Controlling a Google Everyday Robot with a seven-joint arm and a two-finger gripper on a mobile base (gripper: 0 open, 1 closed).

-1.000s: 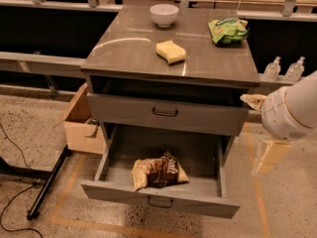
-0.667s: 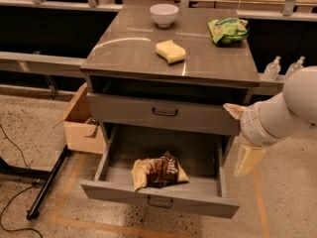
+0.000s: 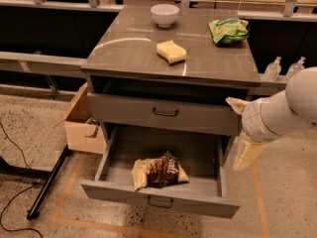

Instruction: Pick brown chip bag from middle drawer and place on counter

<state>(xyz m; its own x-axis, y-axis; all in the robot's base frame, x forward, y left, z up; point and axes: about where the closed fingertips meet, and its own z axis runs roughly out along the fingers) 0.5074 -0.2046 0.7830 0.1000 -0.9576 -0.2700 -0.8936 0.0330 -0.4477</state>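
Note:
The brown chip bag point(image 3: 158, 171) lies flat in the open middle drawer point(image 3: 158, 201), near its front panel, with the white lettering facing up. The counter point(image 3: 133, 48) is the grey cabinet top above it. My gripper point(image 3: 235, 134) hangs at the cabinet's right side, level with the closed upper drawer point(image 3: 166, 112) and to the right of and above the bag. Its cream fingers point(image 3: 246, 153) are spread apart and hold nothing. It does not touch the bag or the drawer.
On the counter stand a white bowl point(image 3: 164, 14), a yellow sponge point(image 3: 171, 51) and a green snack bag point(image 3: 228, 29). A cardboard box point(image 3: 81, 123) sits left of the cabinet, with a black stand leg point(image 3: 47, 182) on the floor. Plastic bottles point(image 3: 272, 68) stand at the right.
My arm and gripper have moved left, closer to the cabinet's right side and slightly lower. The bag and the drawer have not moved.

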